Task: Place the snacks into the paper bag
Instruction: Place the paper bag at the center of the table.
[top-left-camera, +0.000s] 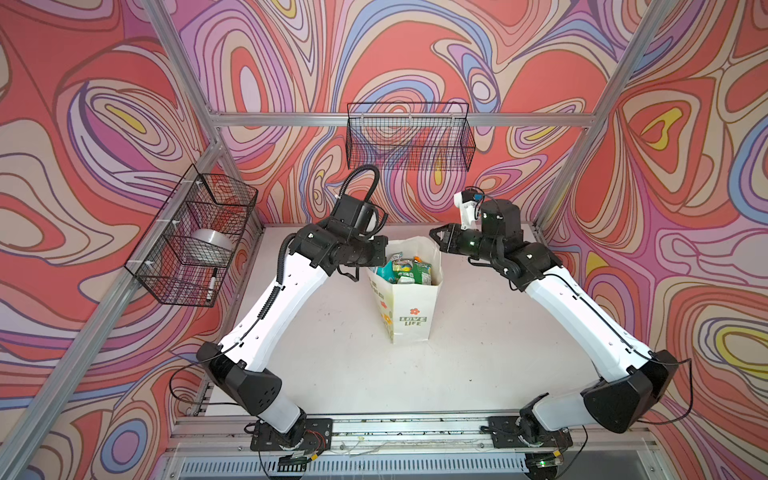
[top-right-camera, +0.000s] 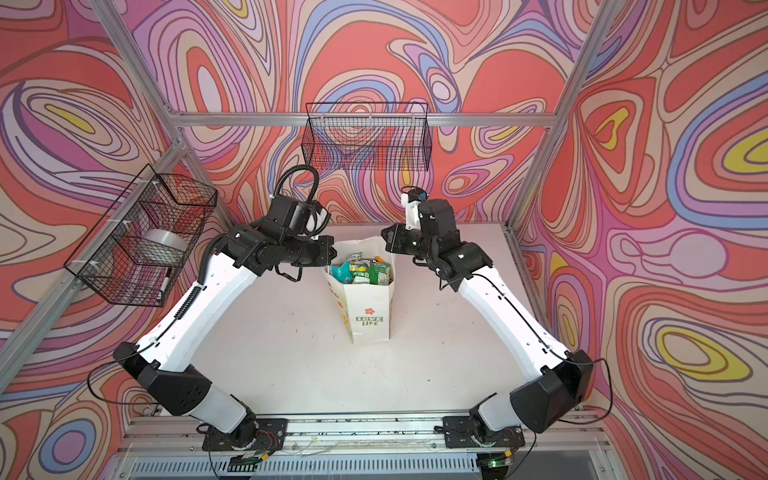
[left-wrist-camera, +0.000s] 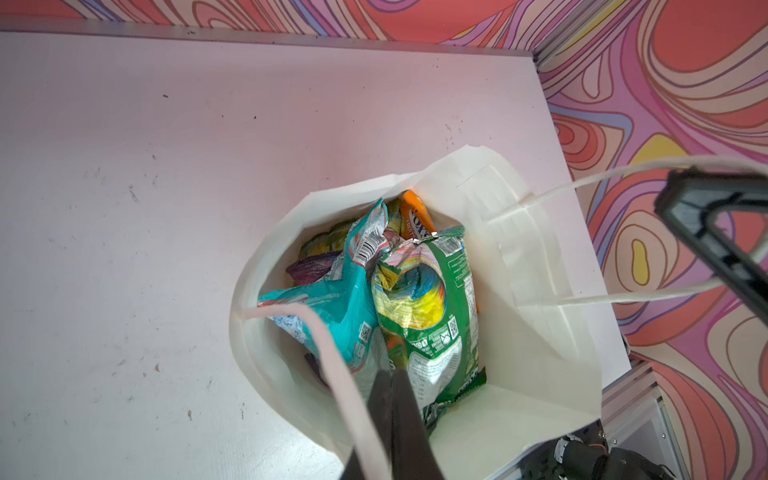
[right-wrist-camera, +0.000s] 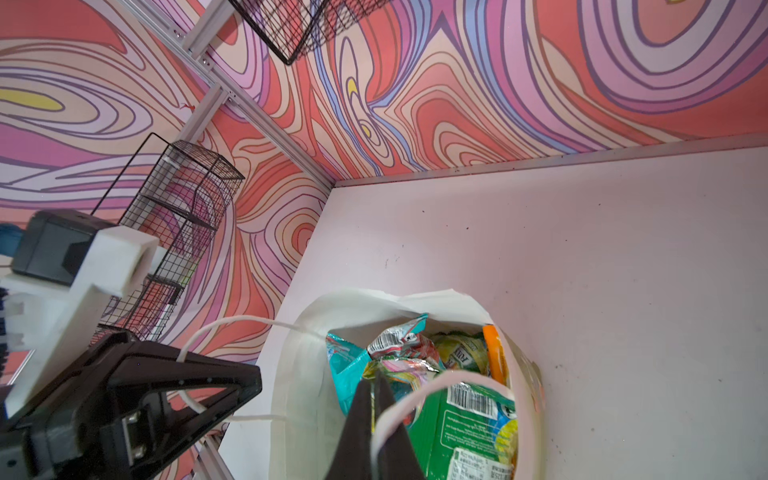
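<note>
On the left wall a wire basket (top-left-camera: 191, 237) is hung, in which a roll of tape (top-left-camera: 212, 245) and a marker (top-left-camera: 212, 284) are stored, well apart from the work and seemingly of no part in it. Next, the left gripper (left-wrist-camera: 390, 386) is seen at the bag's left rim, its jaws pressed together, with the left cord handle (left-wrist-camera: 332, 353) looped around the closed fingers; whether the cord is actually pinched cannot be told. In the middle of the table (top-left-camera: 478, 353) the paper bag (top-left-camera: 411, 307) is stood upright with its "LOVE LIFE" print towards the arm bases. The snacks (top-left-camera: 405, 268) are found inside it, packed on end: a teal pouch (left-wrist-camera: 345, 307) against a green one (left-wrist-camera: 440, 332), with orange and purple ones partly hidden behind. No pouch is seen lying on the table, so the filling is judged done or nearly so. At the right rim the right gripper (right-wrist-camera: 372, 395) is likewise closed tight, and the right cord handle (right-wrist-camera: 415, 395) is draped over it. The two handles appear to be drawn outward to opposite sides, probably so that the soft paper mouth is held wide and the bag steadied against tipping.
</note>
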